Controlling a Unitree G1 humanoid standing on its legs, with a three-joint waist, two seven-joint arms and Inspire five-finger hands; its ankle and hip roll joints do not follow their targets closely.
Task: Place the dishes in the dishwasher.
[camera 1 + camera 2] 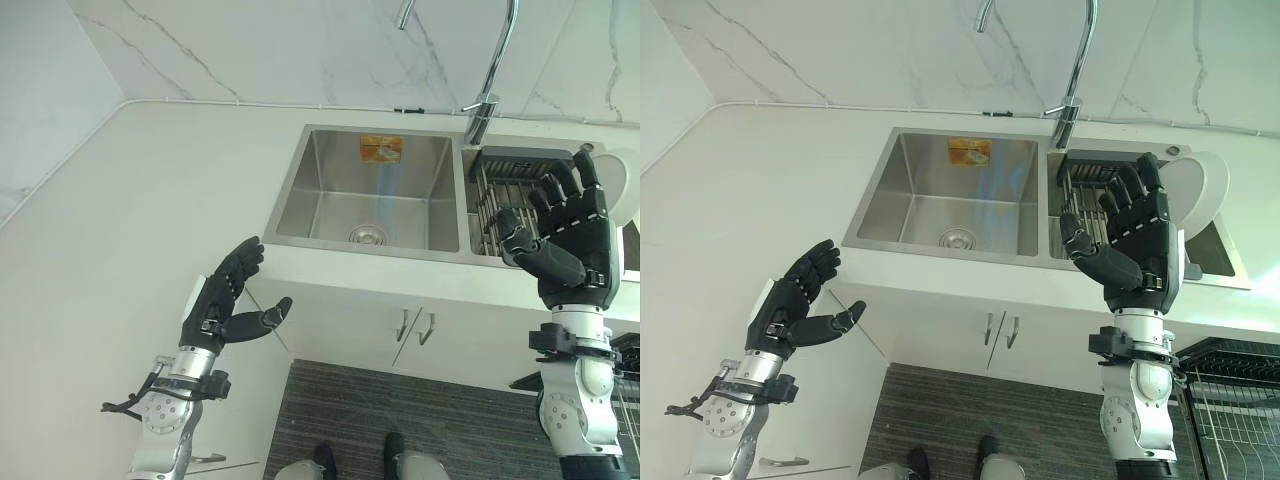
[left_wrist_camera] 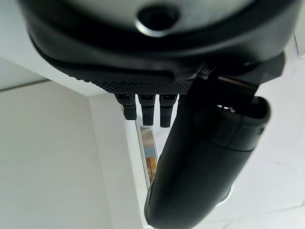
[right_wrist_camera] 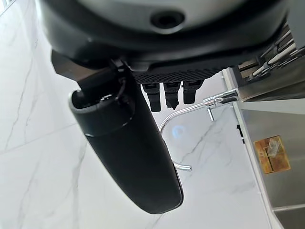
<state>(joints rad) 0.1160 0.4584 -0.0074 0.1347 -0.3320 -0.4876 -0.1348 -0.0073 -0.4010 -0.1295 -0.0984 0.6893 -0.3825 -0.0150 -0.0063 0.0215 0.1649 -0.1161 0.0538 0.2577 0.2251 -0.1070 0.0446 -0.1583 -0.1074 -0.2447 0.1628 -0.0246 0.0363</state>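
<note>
No dish is in hand: the white plate [image 1: 1196, 190] stands in the drying rack [image 1: 1087, 195] beside the sink [image 1: 940, 195]. Right hand [image 1: 1137, 245] and left hand [image 1: 800, 305], both released, hold nothing; loading seems unstarted.

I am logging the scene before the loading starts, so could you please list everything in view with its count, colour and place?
Sink: one, stainless steel, double basin, set in the white countertop.
Sticker: one, orange, on the back wall of the sink's left basin.
Tap: one, chrome, behind the divider between the basins.
Dish rack: one, dark wire, in the right basin.
Plate: one, white, standing on edge at the rack's right end.
Cabinet handles: two, metal, on white doors under the sink.
Wire basket: one, dark, low at the right.
Left hand: dark, open, over the counter edge.
Right hand: dark, open, raised before the rack.
</note>
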